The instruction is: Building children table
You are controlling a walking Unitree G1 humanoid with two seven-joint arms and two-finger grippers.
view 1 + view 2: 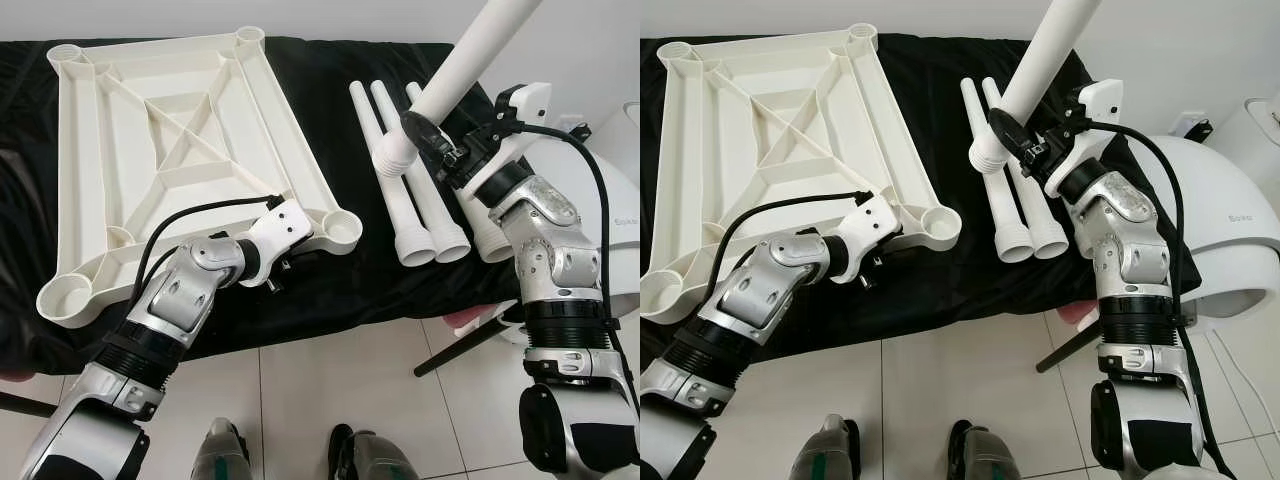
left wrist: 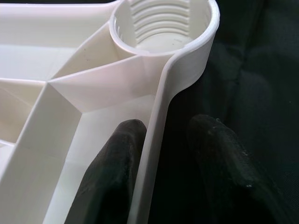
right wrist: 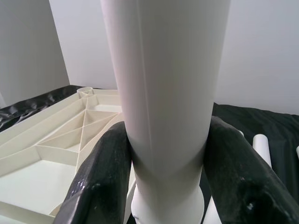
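Over the black cloth (image 1: 330, 290), right gripper (image 1: 428, 143) clamps 1 leg (image 1: 460, 70); left gripper's open fingers straddle the tabletop (image 1: 160, 140) rim.

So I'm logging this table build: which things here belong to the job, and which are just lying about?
Job:
- upside-down tabletop, rim between left claw's open fingers
- table leg, held by right claw
- spare legs on the black cloth

Lying about:
- white domed appliance
- dark rod over the floor
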